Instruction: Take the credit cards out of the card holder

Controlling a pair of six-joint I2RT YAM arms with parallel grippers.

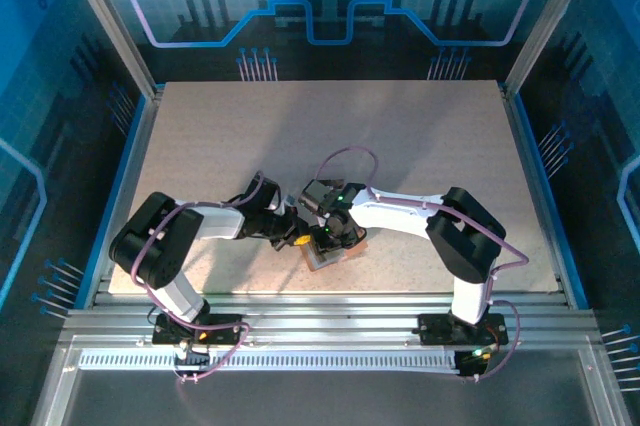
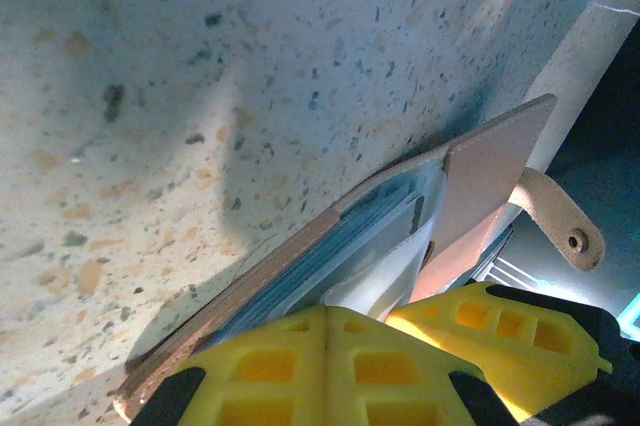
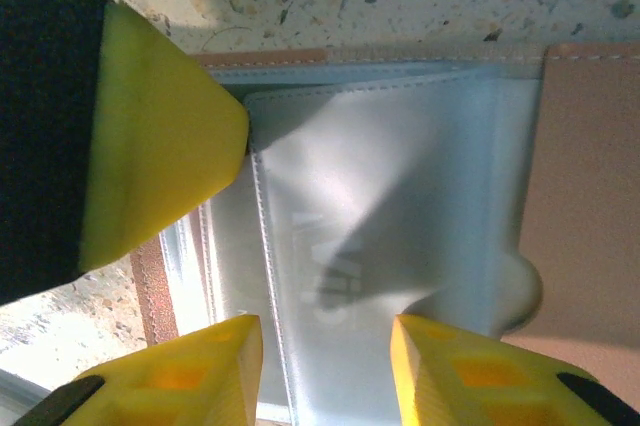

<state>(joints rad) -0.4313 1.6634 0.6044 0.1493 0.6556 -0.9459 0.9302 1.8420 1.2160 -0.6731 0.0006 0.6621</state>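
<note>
- We are seeing faint marks on the pale pocket [image 3: 380, 176], too blurred to read.
- We are looking at a salmon, leather-like holder [image 2: 480, 186], stitched, lying open at the near edge of the speckled table [image 1: 400, 146].
- The left claw [image 2: 325, 346] is pressing against it, fingers together; the right claw [image 3: 325, 366] is straddling the pocket, half-spread.

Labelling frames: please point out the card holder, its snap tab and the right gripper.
card holder [image 2: 490, 181], left wrist view, pink flap.
snap tab [image 2: 555, 214], left wrist view, middle of strap.
right gripper [image 3: 325, 336], right wrist view, midway between fingertips.
</note>
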